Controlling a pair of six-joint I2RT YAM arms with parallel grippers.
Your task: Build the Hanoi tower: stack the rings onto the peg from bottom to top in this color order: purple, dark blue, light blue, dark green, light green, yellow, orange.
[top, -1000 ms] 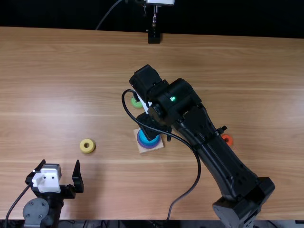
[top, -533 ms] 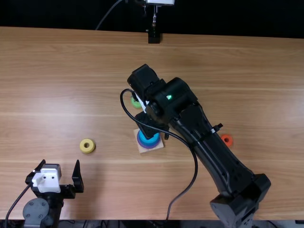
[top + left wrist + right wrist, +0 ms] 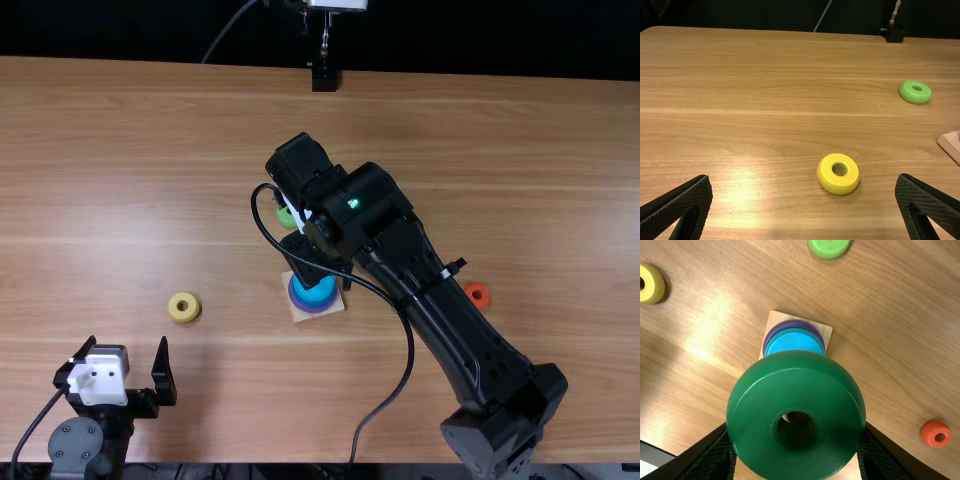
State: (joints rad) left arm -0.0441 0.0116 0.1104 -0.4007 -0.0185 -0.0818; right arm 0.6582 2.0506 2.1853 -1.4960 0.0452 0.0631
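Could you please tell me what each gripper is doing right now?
Left gripper: open, holding nothing.
Right gripper: closed on the dark green ring.

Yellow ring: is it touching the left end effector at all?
Apart. In the left wrist view, bare wood shows between the yellow ring and each open finger of the left end effector.
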